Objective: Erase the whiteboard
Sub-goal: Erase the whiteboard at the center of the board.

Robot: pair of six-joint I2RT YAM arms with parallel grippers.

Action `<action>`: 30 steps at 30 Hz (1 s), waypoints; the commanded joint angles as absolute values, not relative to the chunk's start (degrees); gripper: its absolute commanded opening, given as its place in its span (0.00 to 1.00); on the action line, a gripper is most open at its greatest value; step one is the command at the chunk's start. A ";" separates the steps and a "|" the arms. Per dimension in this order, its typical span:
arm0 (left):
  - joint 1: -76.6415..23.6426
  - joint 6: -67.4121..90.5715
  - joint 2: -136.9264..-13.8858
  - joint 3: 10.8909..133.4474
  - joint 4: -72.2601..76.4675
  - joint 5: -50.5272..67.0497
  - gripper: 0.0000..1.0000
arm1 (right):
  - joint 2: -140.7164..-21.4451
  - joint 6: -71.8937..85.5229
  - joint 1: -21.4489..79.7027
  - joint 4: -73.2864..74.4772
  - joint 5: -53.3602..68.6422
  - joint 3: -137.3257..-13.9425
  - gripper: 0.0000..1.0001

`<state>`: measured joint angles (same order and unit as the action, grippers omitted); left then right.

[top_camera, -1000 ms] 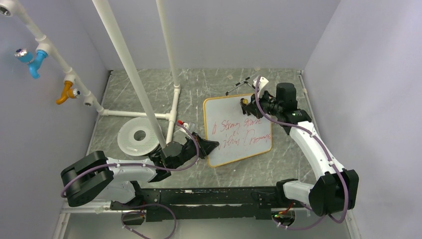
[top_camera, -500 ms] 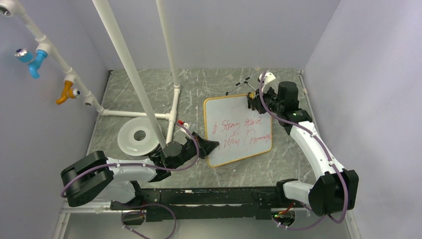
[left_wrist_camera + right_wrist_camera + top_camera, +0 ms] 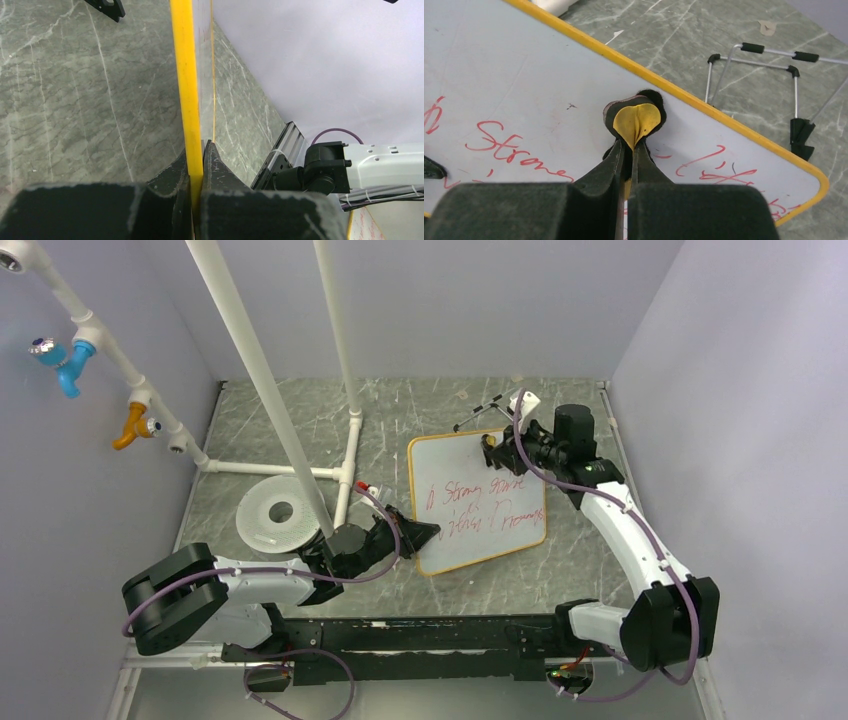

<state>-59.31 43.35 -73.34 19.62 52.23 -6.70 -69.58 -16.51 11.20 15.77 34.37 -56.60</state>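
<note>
Both pairs of jaws are closed down tight, each on something. The left jaws pinch the orange-yellow frame of the whiteboard (image 3: pixel 478 502) at its near left edge; in the left wrist view that frame runs edge-on straight up from between my fingertips (image 3: pixel 212 165), which press on it from both sides. The right jaws grip a small yellow pad (image 3: pixel 636 120) with a dark rim, folded between the two fingers so only its rounded end sticks out. That end sits on the board's white face, just inside the far frame edge and toward the far right corner; it looks pressed against the surface, though I cannot tell how firmly.

The whiteboard is held up above the grey marbled desk (image 3: pixel 290 430), right of the middle, turned a little askew, between my two arms. Red handwriting (image 3: pixel 509 147) runs across its middle in a couple of lines, and the pad rests in a bare patch between two of the scrawled words.

Just beyond the board's far edge a thin wire stand (image 3: pixel 754 70) with black tips lies on the desk. Well to the left, a round white disc (image 3: pixel 280 512) with a centre hole sits beside a white pipe frame (image 3: pixel 352 440).
</note>
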 commanded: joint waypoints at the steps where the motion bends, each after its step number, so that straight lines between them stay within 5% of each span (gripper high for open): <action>1: -60.91 32.36 -73.89 19.14 45.91 2.79 0.00 | -69.19 -9.32 10.66 10.85 18.20 -55.97 0.00; 7: -60.91 32.13 -73.88 19.27 45.87 2.94 0.00 | -70.15 -15.14 9.57 13.36 16.70 -55.67 0.00; 16: -60.91 31.92 -73.03 19.07 45.57 2.50 0.00 | -69.09 -29.26 12.26 24.86 45.72 -55.75 0.00; 24: -60.91 32.00 -72.27 18.63 45.19 2.08 0.00 | -68.73 -17.21 9.34 14.53 19.95 -54.43 0.00; 30: -60.91 31.92 -72.59 18.59 45.67 2.31 0.00 | -68.87 -18.62 8.28 15.81 20.31 -54.45 0.00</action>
